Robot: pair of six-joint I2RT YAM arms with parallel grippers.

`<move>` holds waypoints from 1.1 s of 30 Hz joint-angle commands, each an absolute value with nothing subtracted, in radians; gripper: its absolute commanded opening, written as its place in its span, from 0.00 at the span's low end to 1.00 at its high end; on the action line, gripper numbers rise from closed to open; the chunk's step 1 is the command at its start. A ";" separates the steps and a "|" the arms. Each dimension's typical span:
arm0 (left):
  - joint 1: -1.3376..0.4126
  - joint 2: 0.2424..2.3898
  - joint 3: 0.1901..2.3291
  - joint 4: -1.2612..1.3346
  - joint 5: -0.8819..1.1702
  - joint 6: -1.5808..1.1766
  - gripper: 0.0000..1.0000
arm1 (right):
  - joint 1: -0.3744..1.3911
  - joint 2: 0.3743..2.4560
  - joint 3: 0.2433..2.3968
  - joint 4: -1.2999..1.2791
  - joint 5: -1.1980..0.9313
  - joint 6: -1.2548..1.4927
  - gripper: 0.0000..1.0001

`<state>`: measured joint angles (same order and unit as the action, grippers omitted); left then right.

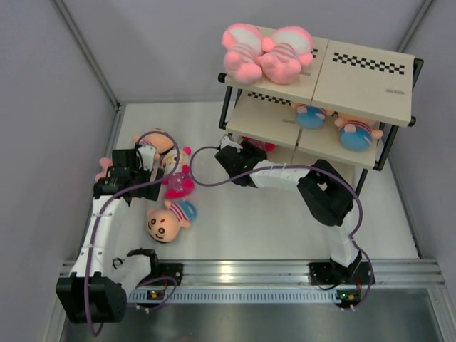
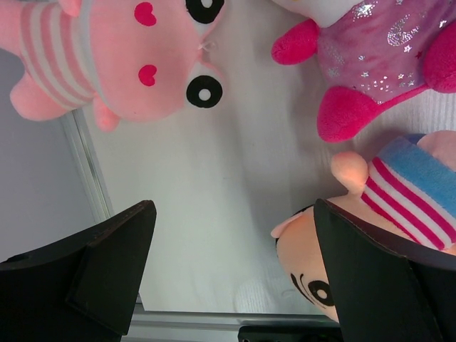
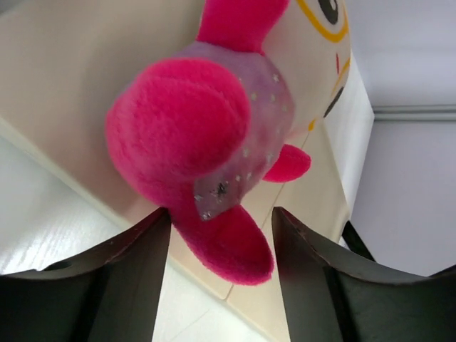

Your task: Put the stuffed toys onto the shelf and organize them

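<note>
Shelving — a three-tier black-framed rack with beige boards (image 1: 370,82) — stands ahead of the right gripper (image 3: 222,217), whose fingers (image 3: 128,285) flank one foot of a white-faced magenta plush doll (image 3: 206,121) on a low board; whether they pinch it, I cannot tell. The left gripper (image 2: 235,206) gapes empty, a pink striped doll (image 2: 121,64) ahead of one finger, a tan-headed striped-shirt doll (image 2: 399,214) beside the other.

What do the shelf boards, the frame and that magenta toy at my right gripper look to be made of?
Shelf boards: probably wood or laminate, pale beige, matte. Frame: looks like black-painted metal, thin bars. Magenta toy: soft fuzzy plush limbs, body of shiny purple fabric with silver sparkles.
</note>
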<state>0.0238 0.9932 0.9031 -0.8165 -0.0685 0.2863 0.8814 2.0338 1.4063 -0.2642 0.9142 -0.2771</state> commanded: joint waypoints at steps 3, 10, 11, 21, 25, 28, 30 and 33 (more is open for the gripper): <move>0.026 1.014 0.919 -0.822 -0.066 0.290 0.99 | 0.916 1.901 1.341 -0.195 0.963 -0.301 0.64; 0.011 1.121 0.963 -0.821 -0.032 0.405 0.98 | 0.995 1.755 1.286 -0.218 0.963 -0.311 0.76; 0.006 1.149 0.972 -0.819 -0.037 0.417 0.97 | 1.002 1.732 1.276 -0.215 0.942 -0.310 0.78; -0.078 1.569 1.172 -0.778 0.083 0.393 0.99 | 1.043 1.436 1.129 -0.202 0.801 -0.230 0.80; -0.139 1.669 1.193 -0.778 0.069 0.387 0.98 | 1.066 1.391 1.094 -0.212 0.810 -0.206 0.79; -0.166 1.739 1.192 -0.761 0.043 0.374 0.80 | 1.072 1.373 1.074 -0.213 0.824 -0.192 0.79; -0.166 1.770 1.193 -0.747 0.025 0.361 0.49 | 1.077 1.365 1.068 -0.218 0.824 -0.183 0.80; -0.166 1.766 1.193 -0.746 0.049 0.359 0.12 | 1.094 1.353 1.049 -0.198 0.799 -0.190 0.79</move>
